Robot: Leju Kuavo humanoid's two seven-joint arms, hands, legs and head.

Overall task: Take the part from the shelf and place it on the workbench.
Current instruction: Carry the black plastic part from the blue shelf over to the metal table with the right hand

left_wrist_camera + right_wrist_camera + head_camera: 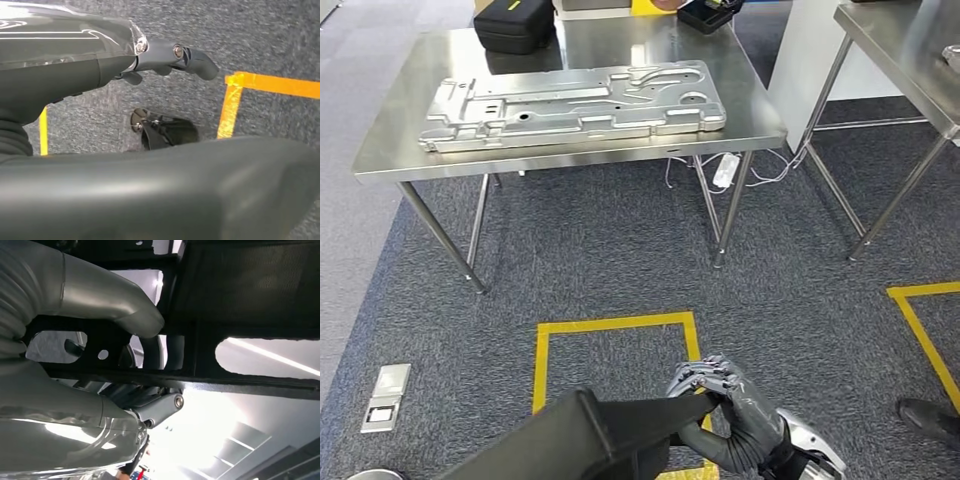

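The part is a long black piece [622, 430] low in the head view, lying almost level above the carpet. My right hand [731, 410] grips its right end. In the right wrist view the grey thumb [113, 305] presses over the part's black frame [245, 295], which has cut-out openings. In the left wrist view my left thumb shows as a broad dark surface, with one dark finger [166, 132] showing past its edge. The steel workbench [754, 110] stands ahead across the carpet.
A large silver cast plate [576, 105] covers much of the workbench, with a black case [515, 25] and a black tray [705, 15] behind it. A second steel table [901, 50] stands right. Yellow floor tape [614, 325], a floor socket [386, 395], a person's shoe [931, 415].
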